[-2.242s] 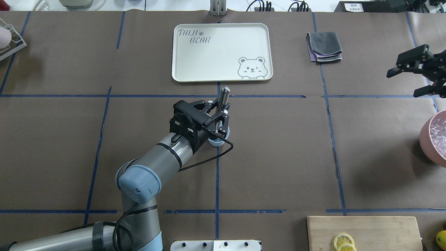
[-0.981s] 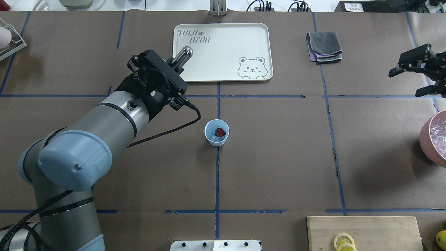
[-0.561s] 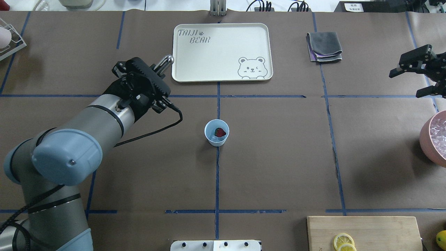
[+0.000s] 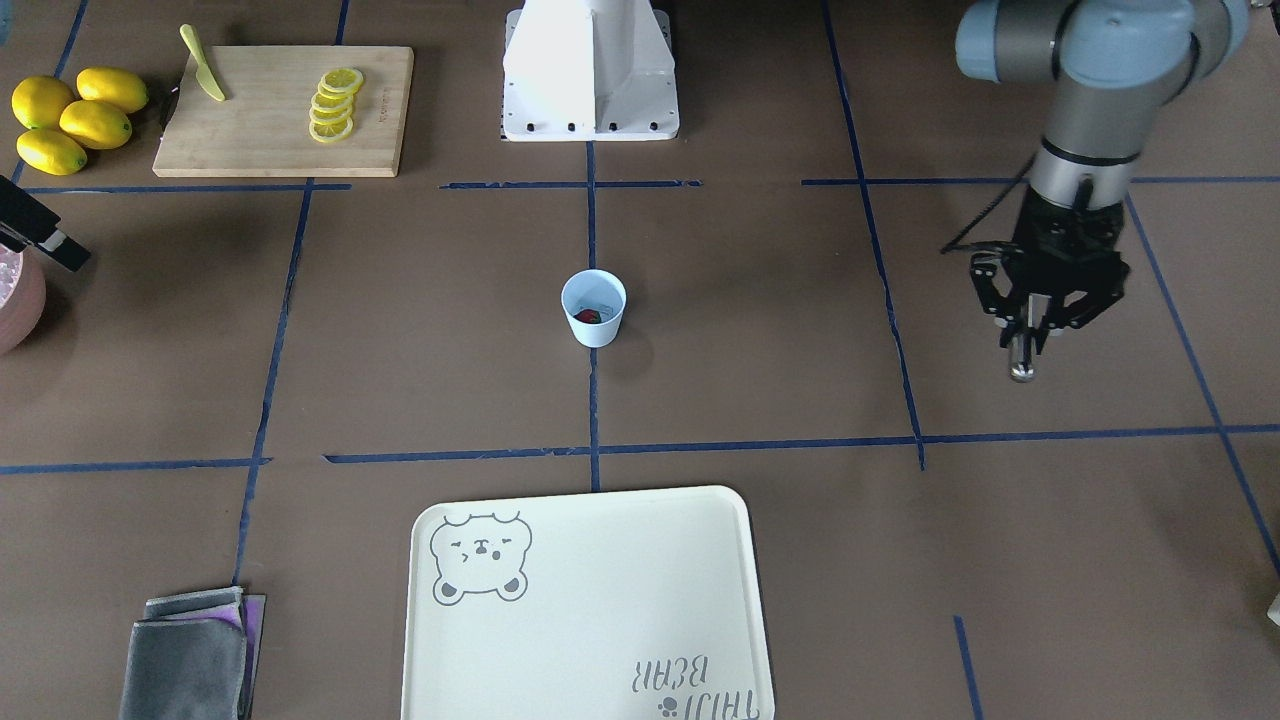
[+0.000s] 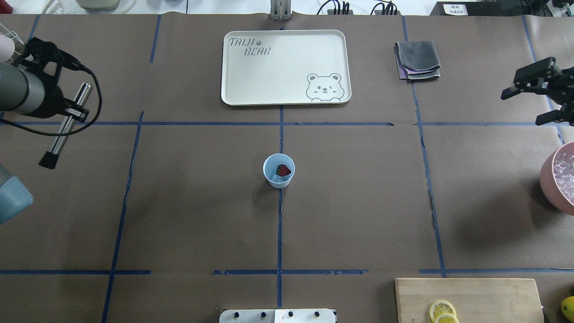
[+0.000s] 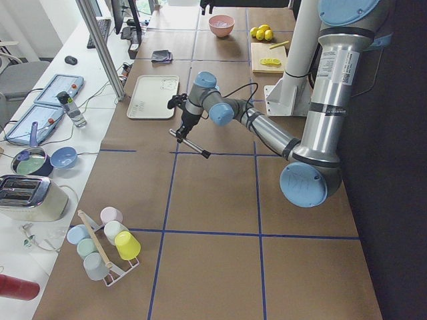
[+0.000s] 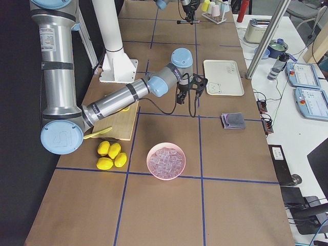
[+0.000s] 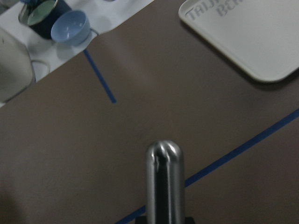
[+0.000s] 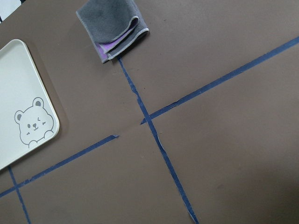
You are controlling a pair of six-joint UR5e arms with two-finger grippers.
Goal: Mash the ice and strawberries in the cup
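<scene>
The pale blue cup (image 5: 278, 170) stands at the table's middle, also in the front view (image 4: 594, 308). A red strawberry (image 5: 283, 170) lies in it on whitish ice (image 5: 276, 180). My left gripper (image 5: 74, 112) is far left of the cup, shut on a metal muddler (image 5: 67, 128) that hangs tilted above the table, black end down. The front view shows the gripper (image 4: 1035, 315) and the muddler (image 4: 1020, 360). The left wrist view shows the muddler's rounded steel end (image 8: 164, 182). My right gripper (image 5: 533, 96) is open and empty at the far right.
A cream bear tray (image 5: 285, 67) lies behind the cup, a folded grey cloth (image 5: 417, 60) to its right. A pink bowl of ice (image 5: 550, 172) is at the right edge. A cutting board (image 5: 471, 298) holds lemon slices. A cup rack (image 6: 100, 243) stands at the left end.
My left gripper lifted the muddler out of the cup and carried it far to the left, tilting it. The strawberry and ice now show in the cup. The right gripper barely moved.
</scene>
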